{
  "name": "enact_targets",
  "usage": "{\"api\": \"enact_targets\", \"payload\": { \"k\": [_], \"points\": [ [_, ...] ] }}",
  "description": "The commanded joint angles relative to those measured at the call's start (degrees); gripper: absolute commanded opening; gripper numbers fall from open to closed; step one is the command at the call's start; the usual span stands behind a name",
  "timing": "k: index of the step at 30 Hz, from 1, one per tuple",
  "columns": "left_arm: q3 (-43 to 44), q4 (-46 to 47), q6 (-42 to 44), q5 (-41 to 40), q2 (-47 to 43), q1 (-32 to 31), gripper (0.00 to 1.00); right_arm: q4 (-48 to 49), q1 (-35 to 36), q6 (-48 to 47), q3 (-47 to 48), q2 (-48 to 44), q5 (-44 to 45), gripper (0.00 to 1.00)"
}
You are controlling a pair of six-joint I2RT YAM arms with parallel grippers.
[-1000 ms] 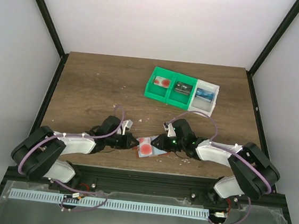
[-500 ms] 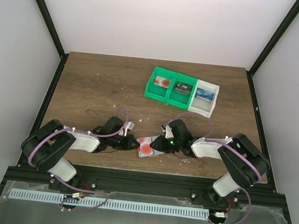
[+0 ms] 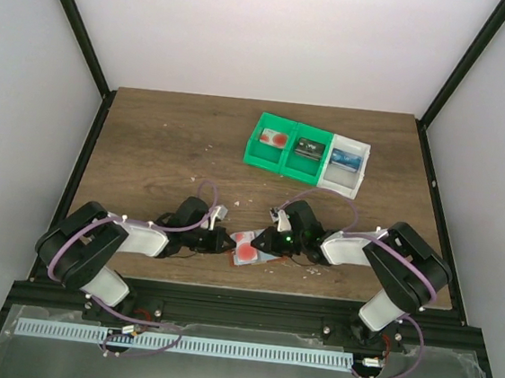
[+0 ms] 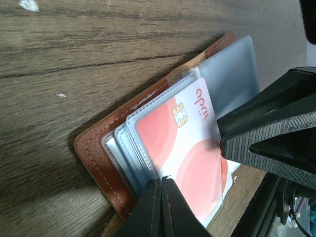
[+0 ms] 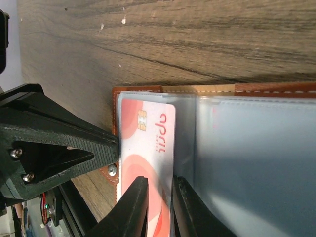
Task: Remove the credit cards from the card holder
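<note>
From above, the card holder (image 3: 238, 261) lies open at the near edge of the table (image 3: 148, 151), midway between my arms. My left gripper (image 3: 226, 240) reaches it from the left and my right gripper (image 3: 260, 241) from the right, both low over it. The white card (image 3: 246, 252) with its red round mark shows on top. Well apart, at the far right, stand a green bin (image 3: 284, 147) and a white bin (image 3: 345, 165), side by side and touching.

Through my left wrist camera, my left gripper (image 4: 161, 181) is closed, fingers pressed together, its tip resting on the white card (image 4: 182, 143) in the card holder (image 4: 98, 158). My right gripper (image 4: 266, 143) touches the card from the right of this view.

Through my right wrist camera, my right gripper (image 5: 159, 181) stands narrowly parted, with the long edge of the white card (image 5: 145, 133) lying in the gap. A clear sleeve (image 5: 256, 163) covers the card holder (image 5: 276, 89). My left gripper (image 5: 49, 143) touches the holder's edge.
</note>
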Motion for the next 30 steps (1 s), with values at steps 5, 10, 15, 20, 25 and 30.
{"api": "enact_targets", "payload": {
  "k": [5, 10, 15, 20, 25, 30],
  "points": [
    [-0.2, 0.2, 1.1, -0.2, 1.1, -0.2, 0.0, 4.1, 0.5, 1.4, -1.0, 0.2, -1.9, 0.08],
    [-0.2, -0.1, 1.1, -0.4, 1.0, -0.2, 0.0, 4.5, 0.4, 1.8, -1.8, -0.8, -1.0, 0.01],
    [-0.4, 0.0, 1.4, -0.6, 1.3, -0.2, 0.0, 4.6, 0.4, 1.9, -2.4, -1.5, -0.4, 0.0],
    [-0.6, -0.1, 1.5, -0.8, 1.3, -0.2, 0.0, 4.9, 0.4, 2.2, -2.7, -1.5, -0.5, 0.01],
    [-0.7, -0.1, 1.9, -0.9, 1.6, -0.3, 0.0, 5.0, 0.4, 2.4, -3.0, -1.7, -0.2, 0.01],
    [-0.9, -0.1, 2.0, -1.0, 1.6, -0.2, 0.0, 4.9, 0.2, 2.8, -3.6, -2.0, -0.1, 0.0]
  ]
}}
